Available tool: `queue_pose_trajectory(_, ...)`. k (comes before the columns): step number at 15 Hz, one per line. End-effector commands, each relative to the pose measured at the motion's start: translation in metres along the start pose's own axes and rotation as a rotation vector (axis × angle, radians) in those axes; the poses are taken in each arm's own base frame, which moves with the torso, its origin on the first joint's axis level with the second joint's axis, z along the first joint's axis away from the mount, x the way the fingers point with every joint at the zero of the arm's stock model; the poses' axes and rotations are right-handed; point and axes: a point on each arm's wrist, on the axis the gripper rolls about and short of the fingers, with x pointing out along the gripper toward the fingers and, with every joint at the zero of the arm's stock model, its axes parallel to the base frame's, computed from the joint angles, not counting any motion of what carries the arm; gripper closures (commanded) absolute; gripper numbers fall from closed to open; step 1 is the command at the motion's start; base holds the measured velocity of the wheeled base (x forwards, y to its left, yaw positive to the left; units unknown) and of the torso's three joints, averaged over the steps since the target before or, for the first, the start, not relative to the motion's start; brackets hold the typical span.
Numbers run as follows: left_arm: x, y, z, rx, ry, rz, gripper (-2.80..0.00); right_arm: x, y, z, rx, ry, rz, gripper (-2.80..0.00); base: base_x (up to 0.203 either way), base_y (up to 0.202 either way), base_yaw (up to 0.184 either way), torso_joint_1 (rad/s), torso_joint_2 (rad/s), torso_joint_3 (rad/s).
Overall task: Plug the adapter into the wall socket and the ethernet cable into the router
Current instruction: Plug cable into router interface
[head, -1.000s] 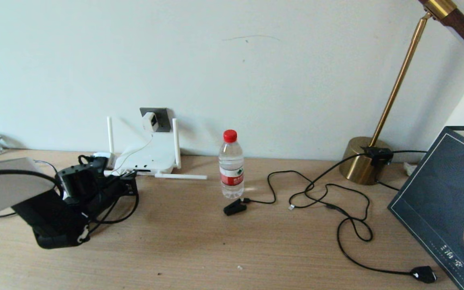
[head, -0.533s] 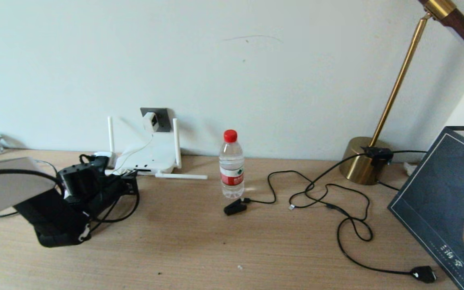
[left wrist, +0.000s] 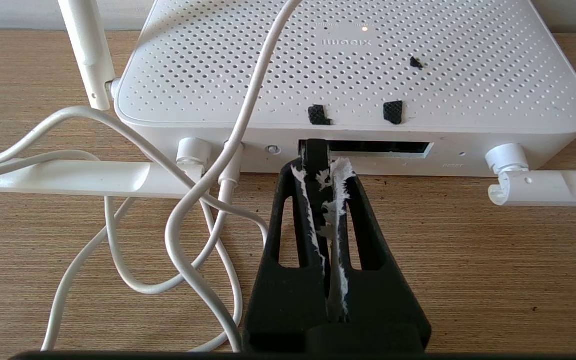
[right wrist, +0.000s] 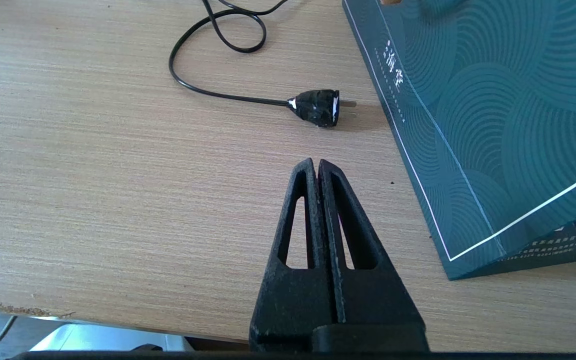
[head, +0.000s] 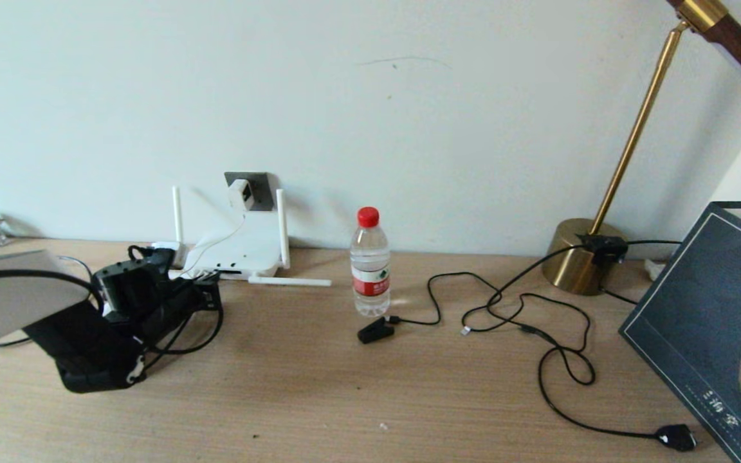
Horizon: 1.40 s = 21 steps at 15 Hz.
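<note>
The white adapter [head: 240, 193] sits in the dark grey wall socket [head: 262, 183], and its thin white cord [left wrist: 248, 100] runs down over the router [left wrist: 353, 65]. The router [head: 242, 254] lies flat against the wall with its antennas spread. My left gripper [left wrist: 320, 167] is shut on the black connector of the ethernet cable [left wrist: 314, 152], whose tip is at the left end of the router's dark port slot [left wrist: 378, 148]. The cable's black loop [head: 206, 341] trails behind the left gripper [head: 206, 288]. My right gripper [right wrist: 316, 165] is shut and holds nothing, low over bare table.
A water bottle [head: 369, 263] stands right of the router, with a black clip-ended cable [head: 375, 331] by it. A brass lamp [head: 579, 257] and its black cord with plug [right wrist: 318, 107] lie to the right. A dark teal bag [right wrist: 493, 100] stands beside the right gripper.
</note>
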Motion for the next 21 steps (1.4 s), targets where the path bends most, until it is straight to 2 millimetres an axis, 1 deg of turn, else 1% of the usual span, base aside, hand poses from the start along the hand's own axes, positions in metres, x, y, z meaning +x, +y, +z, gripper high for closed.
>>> queue_pose_trajectory(1,0.0008,-0.0013,0.0013,0.001,-0.009,-0.003,0.00,0.0001,0.0000,-0.0002,0.000,0.004,0.001,0.00,0.000,0.000,0.000,0.000,0.00,0.000)
queue_pose_trajectory(7,0.0054,-0.0008,0.0047,0.000,-0.011,-0.004,0.00,0.0001,0.0000,-0.0002,0.000,0.004,0.000,0.00,0.000,0.000,0.000,0.000,0.00,0.000)
queue_pose_trajectory(15,0.0096,-0.0001,0.0027,-0.001,-0.006,-0.004,0.00,0.0001,0.0000,-0.0002,0.000,0.004,0.001,0.00,0.000,0.000,0.000,0.000,0.00,0.000)
queue_pose_trajectory(21,0.0080,-0.0009,0.0068,-0.040,-0.016,0.001,0.00,0.0001,0.0000,-0.0002,0.000,0.004,0.001,0.00,0.000,0.000,0.000,0.000,0.00,0.000)
